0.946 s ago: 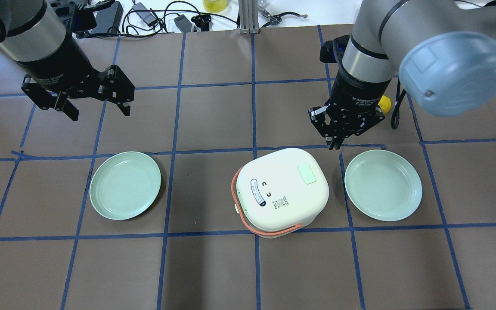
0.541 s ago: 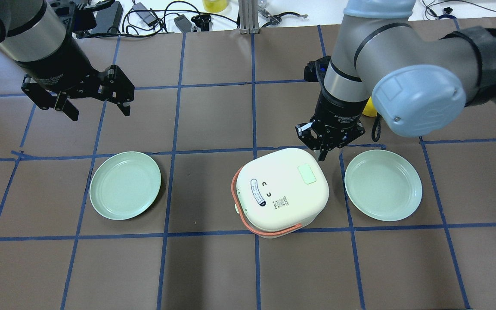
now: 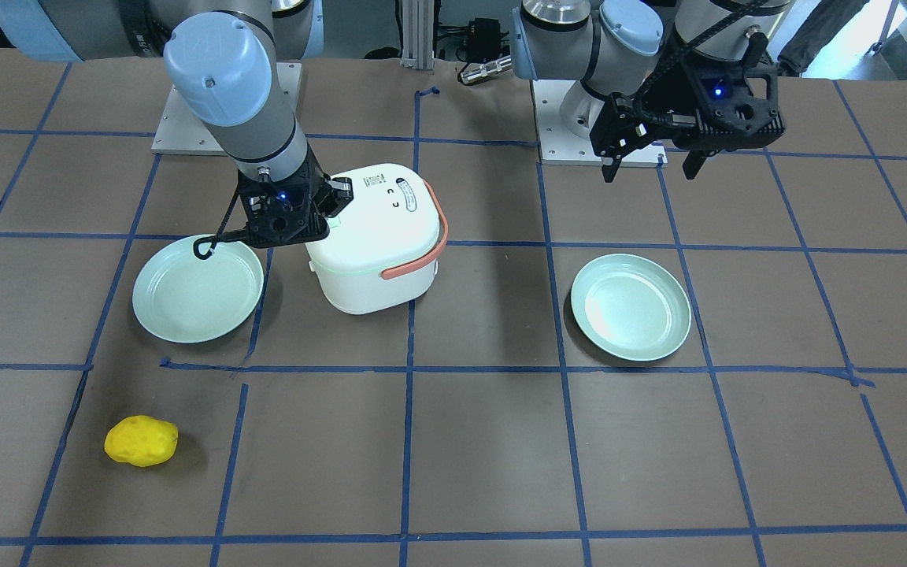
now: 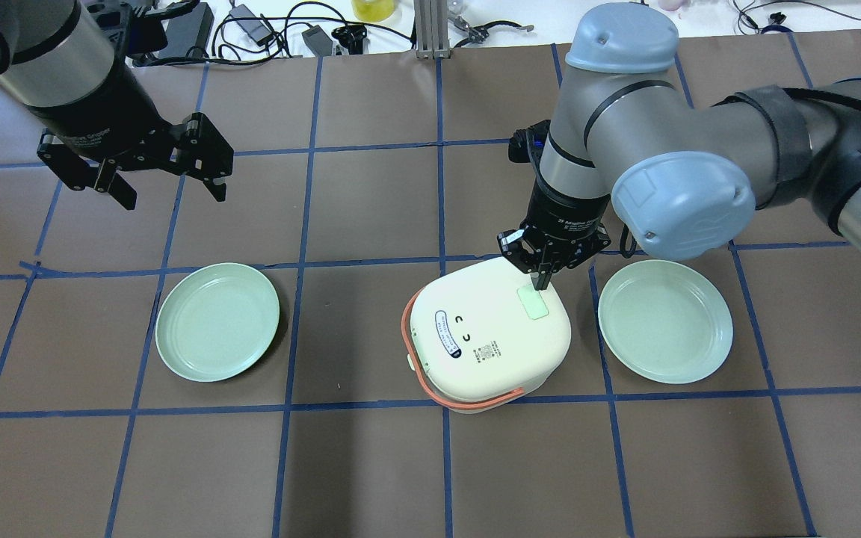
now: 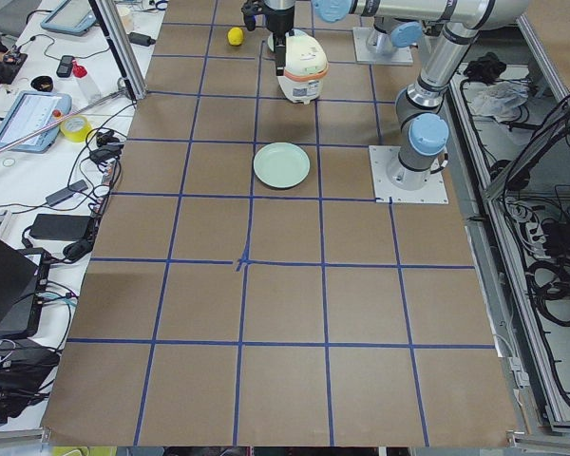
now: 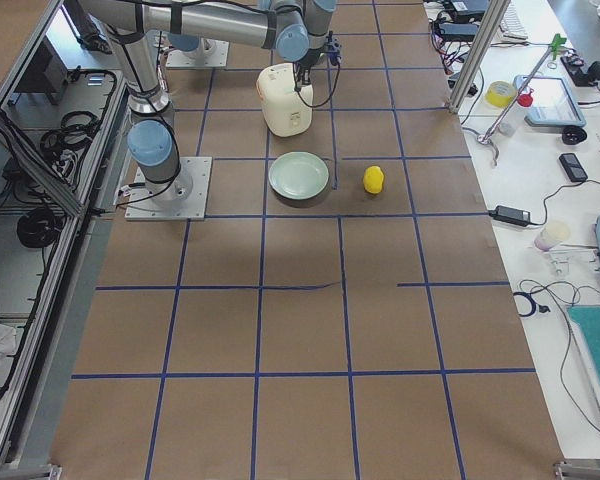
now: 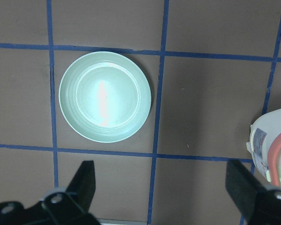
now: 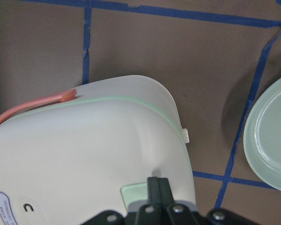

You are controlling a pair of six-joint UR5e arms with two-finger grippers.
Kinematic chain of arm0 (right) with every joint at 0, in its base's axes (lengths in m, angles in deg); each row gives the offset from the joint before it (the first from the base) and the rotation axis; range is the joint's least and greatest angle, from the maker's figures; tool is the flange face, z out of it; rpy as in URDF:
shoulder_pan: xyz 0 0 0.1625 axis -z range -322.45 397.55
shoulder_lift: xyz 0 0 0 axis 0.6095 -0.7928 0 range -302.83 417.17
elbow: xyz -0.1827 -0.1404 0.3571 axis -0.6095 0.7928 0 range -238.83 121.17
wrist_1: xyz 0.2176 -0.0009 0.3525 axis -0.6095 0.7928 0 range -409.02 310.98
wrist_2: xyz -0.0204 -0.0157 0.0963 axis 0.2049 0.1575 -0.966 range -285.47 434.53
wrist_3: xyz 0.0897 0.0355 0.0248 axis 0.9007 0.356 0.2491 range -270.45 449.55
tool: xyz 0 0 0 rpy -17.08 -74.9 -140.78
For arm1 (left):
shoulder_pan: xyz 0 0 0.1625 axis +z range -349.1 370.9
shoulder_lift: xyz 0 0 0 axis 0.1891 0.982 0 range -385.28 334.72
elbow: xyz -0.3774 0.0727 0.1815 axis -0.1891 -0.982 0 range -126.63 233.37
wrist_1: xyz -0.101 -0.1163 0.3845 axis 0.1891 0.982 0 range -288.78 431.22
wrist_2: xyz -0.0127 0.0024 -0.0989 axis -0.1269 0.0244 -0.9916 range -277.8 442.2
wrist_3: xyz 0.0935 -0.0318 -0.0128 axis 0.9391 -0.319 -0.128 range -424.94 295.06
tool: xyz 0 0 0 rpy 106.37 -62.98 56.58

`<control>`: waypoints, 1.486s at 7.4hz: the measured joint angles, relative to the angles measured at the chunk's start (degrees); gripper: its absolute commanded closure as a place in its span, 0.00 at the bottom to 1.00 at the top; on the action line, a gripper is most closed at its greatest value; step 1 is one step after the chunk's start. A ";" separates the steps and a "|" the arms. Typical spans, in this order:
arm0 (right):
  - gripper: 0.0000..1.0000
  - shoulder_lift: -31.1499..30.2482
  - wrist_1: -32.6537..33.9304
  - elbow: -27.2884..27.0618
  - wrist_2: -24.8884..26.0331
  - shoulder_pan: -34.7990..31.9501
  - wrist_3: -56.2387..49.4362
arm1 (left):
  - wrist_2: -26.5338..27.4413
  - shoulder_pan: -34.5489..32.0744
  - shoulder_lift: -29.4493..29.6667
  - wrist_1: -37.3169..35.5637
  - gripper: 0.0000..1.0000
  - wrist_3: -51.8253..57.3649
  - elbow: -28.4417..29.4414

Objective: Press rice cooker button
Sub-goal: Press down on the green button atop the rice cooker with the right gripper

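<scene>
The pale green rectangular button [image 4: 532,303] sits on the lid of the white rounded plastic rice cooker [image 4: 486,336], towards the lid's right-hand side. The cooker stands upright near the middle of the brown paper-covered table [image 4: 371,463] with its blue tape grid. Its salmon-orange handle is folded down around the lid's left and near edges.

The right gripper [image 4: 540,283] points straight down at the lid. Its two fingers are pressed together with nothing between them, and their tips are at the far edge of the button. In the right wrist view the closed fingers [image 8: 158,183] overlap that edge, though firm contact cannot be made out.

A pale green round plate [image 4: 664,321] lies just beside the cooker on the right. A second pale green round plate [image 4: 217,321] lies further off on the left. The cooker stands between them, touching neither.

The left gripper [image 4: 173,196] hangs above the table beyond the left plate, with its fingers spread wide and empty.

A yellow lumpy object [image 3: 141,440] lies on the table's far right part, well apart from the cooker.
</scene>
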 measured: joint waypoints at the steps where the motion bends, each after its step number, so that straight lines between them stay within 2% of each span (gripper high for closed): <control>1: 0.91 0.07 0.18 -0.09 0.02 -0.02 -0.02 | 0.00 0.00 0.00 0.00 0.00 0.00 0.00; 8: 0.91 0.58 0.24 -0.36 -1.32 -0.14 -0.02 | 0.00 0.00 0.00 0.00 0.00 0.00 0.00; 11: 0.91 0.28 -0.15 1.27 -1.47 -0.15 0.07 | 0.00 0.00 0.00 0.00 0.00 0.00 0.00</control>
